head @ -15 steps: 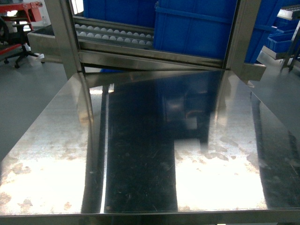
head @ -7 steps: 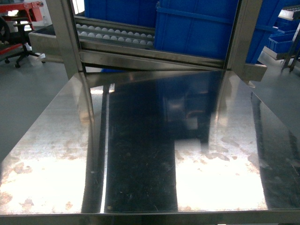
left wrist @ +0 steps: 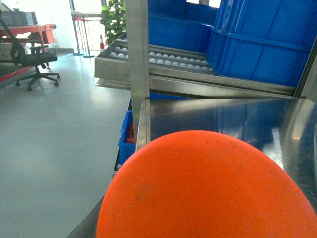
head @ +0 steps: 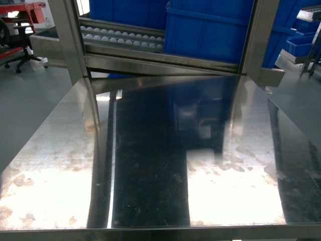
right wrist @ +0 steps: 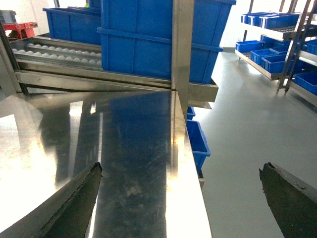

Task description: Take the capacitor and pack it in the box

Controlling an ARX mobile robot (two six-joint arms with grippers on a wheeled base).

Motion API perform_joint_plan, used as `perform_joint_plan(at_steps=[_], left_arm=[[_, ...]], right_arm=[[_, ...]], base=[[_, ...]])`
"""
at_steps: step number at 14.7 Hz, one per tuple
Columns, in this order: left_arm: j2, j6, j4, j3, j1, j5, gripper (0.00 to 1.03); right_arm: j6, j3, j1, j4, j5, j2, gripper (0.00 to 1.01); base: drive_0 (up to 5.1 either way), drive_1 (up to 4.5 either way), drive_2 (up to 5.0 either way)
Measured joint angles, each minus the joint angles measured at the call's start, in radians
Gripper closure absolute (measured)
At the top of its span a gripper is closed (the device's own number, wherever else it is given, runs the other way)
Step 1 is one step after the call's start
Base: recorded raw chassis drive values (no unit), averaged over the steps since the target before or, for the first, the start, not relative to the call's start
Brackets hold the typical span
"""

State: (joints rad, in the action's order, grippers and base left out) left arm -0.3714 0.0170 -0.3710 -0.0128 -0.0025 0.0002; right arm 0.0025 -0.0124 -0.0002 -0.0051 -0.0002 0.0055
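The steel bench in the head view carries nothing, and no pink box appears in any view, so I cannot say where it is. I judge the task is under way, after the grasp. The right tool is wide open and holds nothing; its dark fingers frame the bench edge. The left tool is hidden behind an orange dome, so I cannot tell its state. Blue bins stand at 12 o'clock on the roller rack. The next move calls for bringing the capacitor to the box.
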Motion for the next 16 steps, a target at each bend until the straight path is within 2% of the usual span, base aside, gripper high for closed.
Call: perform_joint_plan(at_steps=[9, 11, 16], left_arm=[[0.2, 0.0, 0.199, 0.0, 0.0, 0.0, 0.6], [0.358, 0.0, 0.384, -0.001, 0.0, -0.001, 0.6], [0.36, 0.0, 0.372, -0.001, 0.0, 0.0, 0.6]], right_arm=[[0.0, 0.0, 0.0, 0.0, 0.0, 0.0, 0.03], [0.0, 0.0, 0.0, 0.0, 0.0, 0.0, 0.03], [0.0, 0.0, 0.0, 0.0, 0.0, 0.0, 0.03]], base=[[0.0, 0.0, 0.0], [0.0, 0.0, 0.0], [0.0, 0.0, 0.0]])
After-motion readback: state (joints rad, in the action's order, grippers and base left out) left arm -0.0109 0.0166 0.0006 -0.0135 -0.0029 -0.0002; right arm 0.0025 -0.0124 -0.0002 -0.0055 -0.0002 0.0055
